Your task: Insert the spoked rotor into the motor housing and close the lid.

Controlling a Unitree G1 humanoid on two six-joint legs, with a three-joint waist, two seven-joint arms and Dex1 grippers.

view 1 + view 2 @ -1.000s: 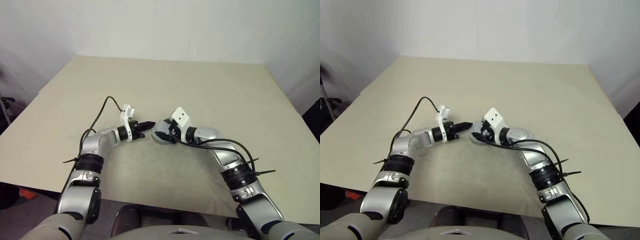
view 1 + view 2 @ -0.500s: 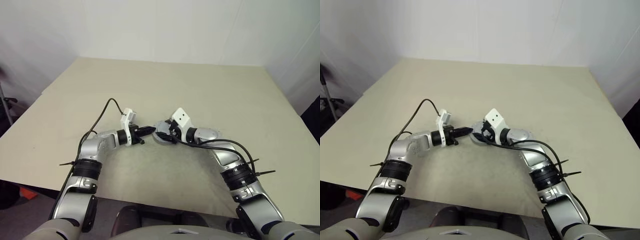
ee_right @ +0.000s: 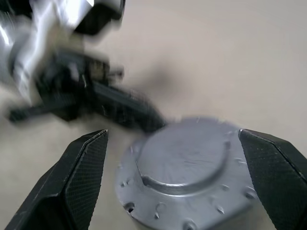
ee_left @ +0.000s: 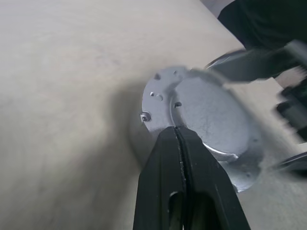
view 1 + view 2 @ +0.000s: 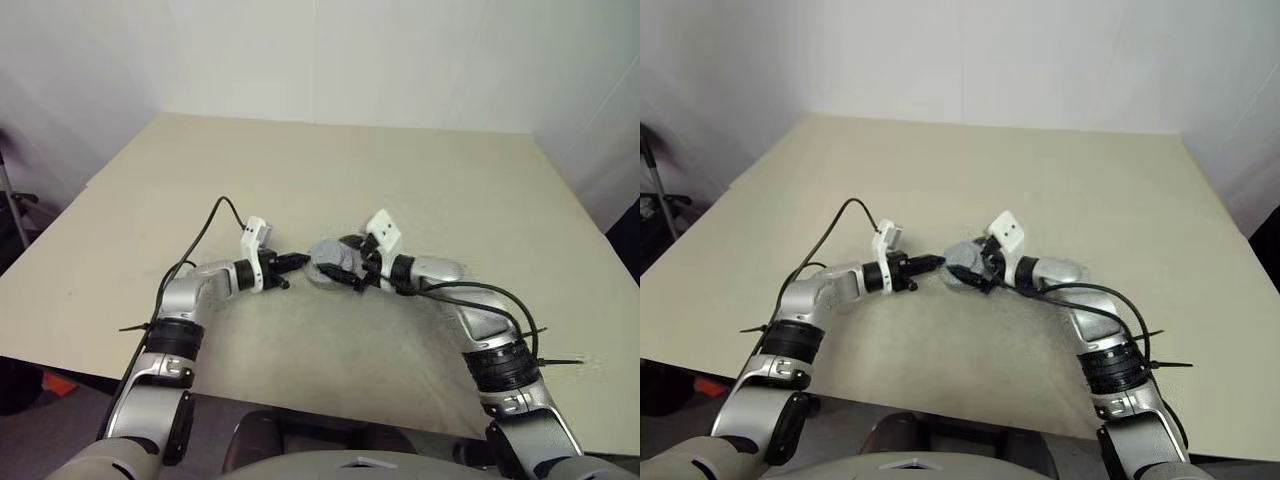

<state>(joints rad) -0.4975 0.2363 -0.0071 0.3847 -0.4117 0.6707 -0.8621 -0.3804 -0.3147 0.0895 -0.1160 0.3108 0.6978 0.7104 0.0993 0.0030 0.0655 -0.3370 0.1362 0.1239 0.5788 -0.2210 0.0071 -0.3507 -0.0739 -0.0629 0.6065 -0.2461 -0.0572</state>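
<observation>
The lid (image 4: 211,115), a dull grey round cap with a flat flange of small holes, lies on the table (image 5: 420,180) between my two grippers. It also shows as a grey disc in the head view, lid (image 5: 330,265). My left gripper (image 4: 176,129) is shut and empty, its tip touching the lid's edge. My right gripper (image 3: 172,134) is open wide, one finger on each side of the lid (image 3: 187,167) and a little above it, not touching. The spoked rotor and the motor housing are hidden; I cannot tell what lies under the lid.
The beige table stretches bare well beyond the lid to its back edge by the white wall (image 5: 350,60). A black cable (image 5: 205,225) loops over the table from my left wrist. The table's front edge (image 5: 300,400) runs close below both forearms.
My right gripper has opened wider and risen a little, still astride the lid. The left gripper stays shut with its tip at the lid's edge.
</observation>
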